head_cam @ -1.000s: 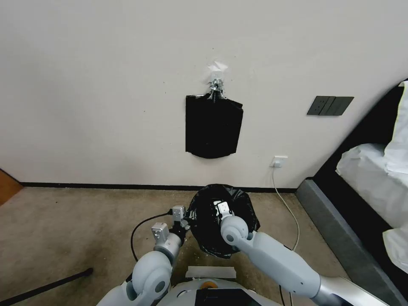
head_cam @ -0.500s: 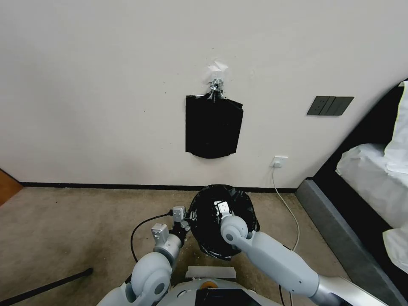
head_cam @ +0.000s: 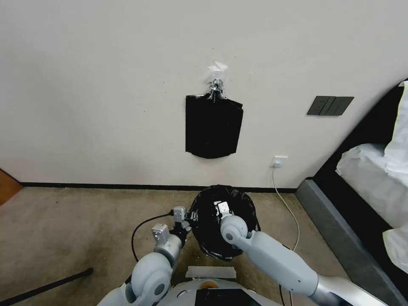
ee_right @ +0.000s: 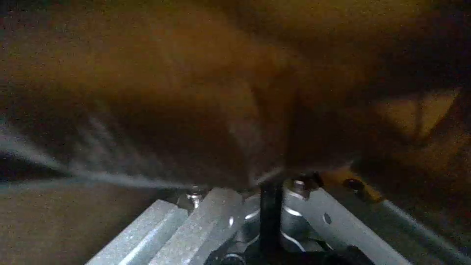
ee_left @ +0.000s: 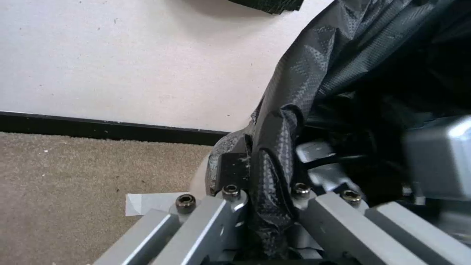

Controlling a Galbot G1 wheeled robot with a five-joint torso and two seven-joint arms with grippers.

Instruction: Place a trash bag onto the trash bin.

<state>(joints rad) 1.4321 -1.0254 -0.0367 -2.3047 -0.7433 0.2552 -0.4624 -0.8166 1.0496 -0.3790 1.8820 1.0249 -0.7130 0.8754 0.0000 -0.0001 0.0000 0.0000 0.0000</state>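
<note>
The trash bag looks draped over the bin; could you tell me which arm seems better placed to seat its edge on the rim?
Probably the left. The left claw pinches the trash bag at the trash bin rim, outside. The right claw reaches down inside the bag.

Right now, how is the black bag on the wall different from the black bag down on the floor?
The flat, smooth black bundle of bags hangs from a metal clip; the crinkled, glossy black trash bag is opened over the bin. The bundle hangs untouched; the left claw pinches the trash bag. Both are black plastic.
</note>
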